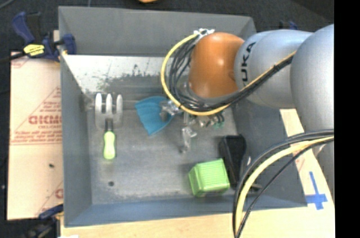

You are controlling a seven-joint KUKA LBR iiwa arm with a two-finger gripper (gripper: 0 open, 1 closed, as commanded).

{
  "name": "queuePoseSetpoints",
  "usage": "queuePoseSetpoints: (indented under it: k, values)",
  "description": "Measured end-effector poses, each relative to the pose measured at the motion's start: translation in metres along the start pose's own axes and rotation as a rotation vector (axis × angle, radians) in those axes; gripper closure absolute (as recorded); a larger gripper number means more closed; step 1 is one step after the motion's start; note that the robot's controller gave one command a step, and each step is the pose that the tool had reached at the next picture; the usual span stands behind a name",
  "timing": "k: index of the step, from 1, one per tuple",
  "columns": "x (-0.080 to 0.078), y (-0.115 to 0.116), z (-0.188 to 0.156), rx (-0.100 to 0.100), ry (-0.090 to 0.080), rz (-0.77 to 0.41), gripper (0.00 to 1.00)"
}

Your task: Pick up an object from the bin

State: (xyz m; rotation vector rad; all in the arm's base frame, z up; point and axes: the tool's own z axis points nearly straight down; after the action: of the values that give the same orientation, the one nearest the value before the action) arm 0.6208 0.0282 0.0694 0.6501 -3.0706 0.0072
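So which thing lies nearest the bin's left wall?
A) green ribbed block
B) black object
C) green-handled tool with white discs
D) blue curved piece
C: the green-handled tool with white discs lies closest to the grey metal bin's left wall; the others lie further right.

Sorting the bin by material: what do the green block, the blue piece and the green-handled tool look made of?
The green block looks like matte plastic, with moulded ridges. The blue piece is thin plastic or cloth, unclear which; it has a smooth, curved edge. The tool has a glossy, plastic-looking green handle and a pale grey head, perhaps metal.
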Motion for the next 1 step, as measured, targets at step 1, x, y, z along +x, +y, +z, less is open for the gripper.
queuePoseSetpoints:
  k: [1]
  values:
    - [-0.0154,-0.0232,-0.0101,0.002,-0.003,-0.078,0.0]
